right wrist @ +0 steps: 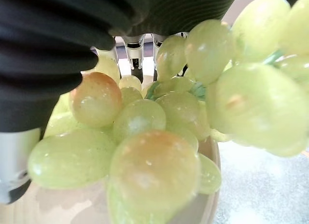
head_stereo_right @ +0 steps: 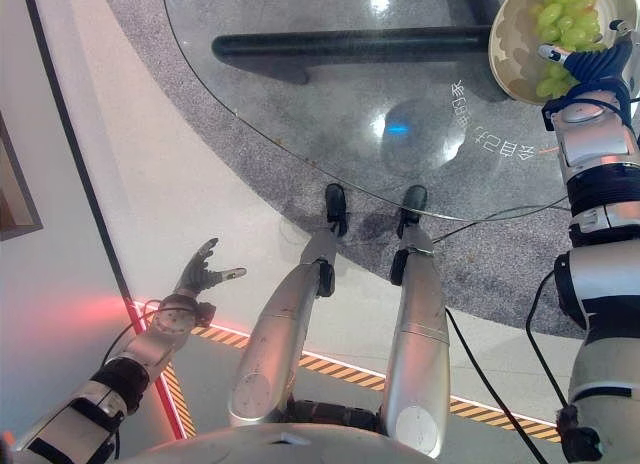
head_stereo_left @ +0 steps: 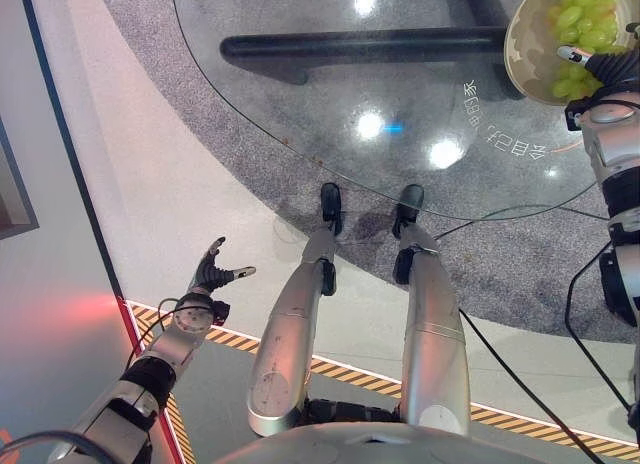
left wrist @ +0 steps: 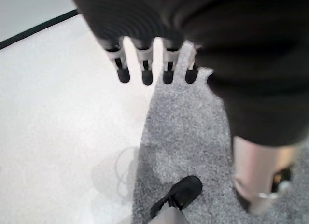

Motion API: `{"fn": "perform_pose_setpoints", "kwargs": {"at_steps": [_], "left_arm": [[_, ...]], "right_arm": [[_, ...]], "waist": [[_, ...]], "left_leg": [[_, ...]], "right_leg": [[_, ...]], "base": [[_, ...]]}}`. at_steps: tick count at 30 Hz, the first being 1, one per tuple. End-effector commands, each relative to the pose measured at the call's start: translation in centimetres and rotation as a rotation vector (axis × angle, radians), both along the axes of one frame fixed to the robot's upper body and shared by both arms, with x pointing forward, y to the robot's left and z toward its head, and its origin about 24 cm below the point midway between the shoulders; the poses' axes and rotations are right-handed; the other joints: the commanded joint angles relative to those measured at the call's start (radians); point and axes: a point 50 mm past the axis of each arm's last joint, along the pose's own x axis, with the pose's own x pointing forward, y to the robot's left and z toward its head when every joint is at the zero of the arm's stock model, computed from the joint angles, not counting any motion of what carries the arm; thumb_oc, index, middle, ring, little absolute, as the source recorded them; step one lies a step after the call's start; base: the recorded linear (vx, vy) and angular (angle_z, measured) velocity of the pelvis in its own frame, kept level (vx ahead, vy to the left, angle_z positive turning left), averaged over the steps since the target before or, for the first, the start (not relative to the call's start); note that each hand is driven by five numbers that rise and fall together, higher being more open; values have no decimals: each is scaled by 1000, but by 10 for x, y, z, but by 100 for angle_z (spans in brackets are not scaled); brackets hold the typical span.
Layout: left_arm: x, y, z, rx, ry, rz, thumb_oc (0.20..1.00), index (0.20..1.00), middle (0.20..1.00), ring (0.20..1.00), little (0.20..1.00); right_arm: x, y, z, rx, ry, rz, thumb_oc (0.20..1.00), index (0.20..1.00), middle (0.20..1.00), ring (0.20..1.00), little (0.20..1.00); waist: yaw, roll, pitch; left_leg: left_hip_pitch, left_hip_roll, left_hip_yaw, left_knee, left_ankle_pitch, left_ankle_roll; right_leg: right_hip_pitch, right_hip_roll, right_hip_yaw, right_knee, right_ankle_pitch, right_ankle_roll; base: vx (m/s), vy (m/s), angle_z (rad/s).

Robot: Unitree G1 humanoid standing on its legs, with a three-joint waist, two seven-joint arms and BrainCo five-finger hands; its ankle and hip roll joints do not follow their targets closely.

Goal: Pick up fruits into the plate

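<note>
Resting in plate: grapes | right hand fingers among grapes, grip unclear

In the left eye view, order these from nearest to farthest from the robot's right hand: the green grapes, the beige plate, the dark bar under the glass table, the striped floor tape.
1. Green grapes: against the right hand, in the plate, far right.
2. Beige plate: around the grapes, on the round glass table.
3. Dark bar: under the glass, toward the left.
4. Yellow-black striped floor tape: on the floor, close to the robot.

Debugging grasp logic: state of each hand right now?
Left hand: open, holding nothing, held high over the floor.
Right hand: at the grapes over the plate; grip cannot be told.
</note>
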Motion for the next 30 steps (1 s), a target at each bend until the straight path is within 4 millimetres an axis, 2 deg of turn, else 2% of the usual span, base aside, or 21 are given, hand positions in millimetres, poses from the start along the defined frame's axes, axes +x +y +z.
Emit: {"fn": "perform_pose_setpoints", "kwargs": {"at_steps": [1, 9, 16, 17, 20, 23, 24, 25, 29, 30], "left_arm": [[-16, -2, -14, -26, 63, 16, 1000, 1000, 1000, 1000, 1000], [-19, -1, -18, -34, 81, 21, 1000, 1000, 1000, 1000, 1000], [-23, 3, -23, -36, 111, 39, 1000, 1000, 1000, 1000, 1000], [-25, 6, -26, -34, 129, 54, 1000, 1000, 1000, 1000, 1000], [-28, 11, -29, -34, 147, 70, 1000, 1000, 1000, 1000, 1000], [-33, 19, -34, -33, 185, 104, 1000, 1000, 1000, 1000, 1000], [-34, 20, -35, -35, 189, 108, 1000, 1000, 1000, 1000, 1000], [-36, 23, -37, -36, 208, 125, 1000, 1000, 1000, 1000, 1000], [-43, 27, -43, -72, 239, 163, 1000, 1000, 1000, 1000, 1000], [-44, 28, -44, -77, 242, 165, 1000, 1000, 1000, 1000, 1000]], "right_arm": [[-21, -26, 24, -165, -30, -118, 1000, 1000, 1000, 1000, 1000], [-17, -18, 21, -173, -48, -81, 1000, 1000, 1000, 1000, 1000], [-14, -4, 6, -135, -115, -3, 1000, 1000, 1000, 1000, 1000], [-14, 0, -4, -106, -135, 29, 1000, 1000, 1000, 1000, 1000], [-14, 2, -14, -80, -143, 56, 1000, 1000, 1000, 1000, 1000], [-17, 9, -43, -24, -146, 107, 1000, 1000, 1000, 1000, 1000], [-18, 9, -46, -13, -149, 113, 1000, 1000, 1000, 1000, 1000], [-21, 10, -60, 24, -150, 134, 1000, 1000, 1000, 1000, 1000], [-31, 20, -97, 147, -155, 213, 1000, 1000, 1000, 1000, 1000], [-32, 21, -99, 157, -153, 223, 1000, 1000, 1000, 1000, 1000]], "waist": [[-40, 130, -42], [-41, 112, -42], [-47, 75, -42], [-52, 56, -42], [-55, 39, -42], [-63, 3, -42], [-64, -1, -42], [-69, -18, -42], [-80, -45, -42], [-80, -47, -42]], "left_leg": [[-44, 6, -40, 171, -169, -17], [-10, 4, -39, 163, -172, -12], [58, 6, -40, 133, -172, -7], [93, 8, -39, 119, -173, -5], [132, 11, -37, 103, -172, -4], [223, 17, -37, 76, -177, 0], [234, 18, -37, 73, -178, 0], [282, 26, -33, 56, -177, -1], [390, 40, -25, 19, -179, -2], [397, 40, -24, 15, -179, -3]], "right_leg": [[54, 21, -48, -79, -4, 64], [91, 23, -49, -92, 0, 65], [159, 35, -48, -121, 7, 65], [193, 40, -48, -131, 9, 67], [232, 44, -48, -142, 10, 69], [324, 52, -45, -162, 8, 72], [335, 52, -44, -165, 8, 73], [388, 55, -46, -183, 12, 73], [505, 54, -50, -224, 14, 78], [514, 54, -51, -228, 15, 78]], "base": [[1, 32, 0], [2, 37, 0], [10, 56, -3], [24, 69, -6], [25, 60, -5], [41, 65, -4], [54, 57, 0], [48, 69, 2], [47, 67, 2], [97, 83, 7]]}}
